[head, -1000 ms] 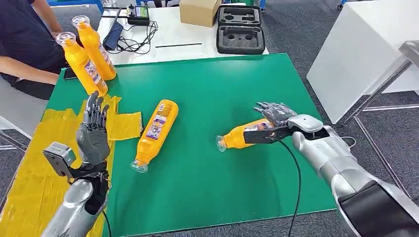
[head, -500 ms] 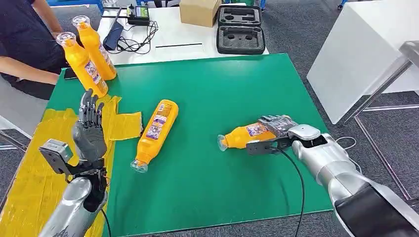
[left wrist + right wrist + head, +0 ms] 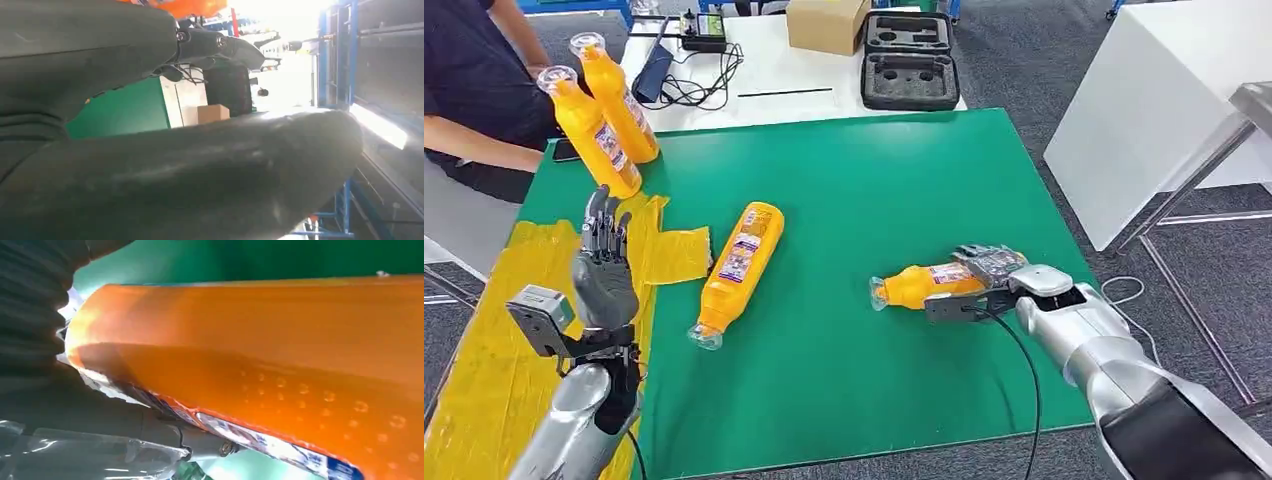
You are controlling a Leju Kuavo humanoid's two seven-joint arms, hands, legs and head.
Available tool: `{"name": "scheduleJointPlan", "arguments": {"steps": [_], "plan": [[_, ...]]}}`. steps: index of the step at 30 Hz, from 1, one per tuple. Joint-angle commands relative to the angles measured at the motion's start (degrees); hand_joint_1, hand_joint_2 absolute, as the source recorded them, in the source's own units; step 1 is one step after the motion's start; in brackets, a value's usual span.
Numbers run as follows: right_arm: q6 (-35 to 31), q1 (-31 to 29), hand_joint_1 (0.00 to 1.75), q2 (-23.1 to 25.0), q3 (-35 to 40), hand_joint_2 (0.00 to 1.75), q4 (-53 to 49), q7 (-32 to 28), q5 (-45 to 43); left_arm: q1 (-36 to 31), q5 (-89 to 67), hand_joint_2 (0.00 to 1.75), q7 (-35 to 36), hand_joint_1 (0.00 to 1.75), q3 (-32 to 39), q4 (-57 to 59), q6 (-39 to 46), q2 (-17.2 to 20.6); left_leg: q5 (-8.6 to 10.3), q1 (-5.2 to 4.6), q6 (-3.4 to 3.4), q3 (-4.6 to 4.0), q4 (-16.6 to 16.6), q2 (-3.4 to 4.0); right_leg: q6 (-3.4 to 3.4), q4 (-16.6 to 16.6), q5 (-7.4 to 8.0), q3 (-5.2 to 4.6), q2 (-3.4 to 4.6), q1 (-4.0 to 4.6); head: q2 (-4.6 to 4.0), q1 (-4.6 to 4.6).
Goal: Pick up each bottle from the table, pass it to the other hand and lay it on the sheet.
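Note:
An orange bottle (image 3: 912, 284) lies on its side on the green mat (image 3: 874, 180), open neck pointing left. My right hand (image 3: 990, 270) rests open over the bottle's base end, not yet gripping it; in the right wrist view the bottle (image 3: 280, 350) lies tight against the palm. A second orange bottle (image 3: 739, 265) lies on the mat at centre left. Two more orange bottles (image 3: 594, 130) stand tilted at the far left corner. My left hand (image 3: 604, 270) is raised with fingers straight up and apart over the yellow sheet (image 3: 484, 340), holding nothing.
A person in a dark shirt (image 3: 464, 100) sits at the far left. Behind the mat a white table carries a black foam case (image 3: 911, 60), a cardboard box (image 3: 827, 22) and cables. A white cabinet (image 3: 1164, 90) stands to the right.
My right hand has sunk lower and drawn nearer, its fingers open over the bottle's base; the bottle shifted slightly with it. The left hand has barely moved.

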Motion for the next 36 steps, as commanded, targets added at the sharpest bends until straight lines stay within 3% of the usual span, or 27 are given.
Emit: {"name": "scheduleJointPlan", "arguments": {"steps": [1,24,34,36], "plan": [[0.61,-1.43,0.0,0.66,2.0,1.75,4.0,0.11,0.18,-0.91,-0.12,0.0,0.44,0.0,1.84,1.87,-0.22,-2.04,-0.04,0.02,-0.04,0.11,-0.02,-0.08,-0.06,-0.03,-0.04,0.14,-0.05,0.02,0.0,0.0],[0.18,-1.43,0.0,0.18,2.55,1.75,3.91,0.19,0.94,-1.08,-0.23,0.0,0.4,0.0,2.08,2.86,-0.46,-2.32,-0.05,0.02,-0.05,0.14,-0.02,-0.09,-0.07,-0.03,-0.06,0.18,-0.06,0.01,0.0,0.0],[1.22,-4.99,0.0,-1.22,4.13,1.75,4.56,1.03,3.44,-0.12,1.13,0.0,-0.9,0.0,3.66,3.94,-0.31,-2.38,-0.11,0.02,-0.08,0.2,0.04,-0.14,-0.13,0.02,-0.13,0.24,-0.09,0.02,0.0,-0.02],[1.37,-5.21,0.0,-3.18,4.06,1.75,4.1,1.22,3.54,3.47,1.36,0.0,-1.54,0.0,5.66,0.64,0.13,-2.94,-0.09,-0.02,-0.06,0.14,0.02,-0.07,-0.09,0.03,-0.09,0.16,-0.04,-0.02,0.0,0.0]]}}
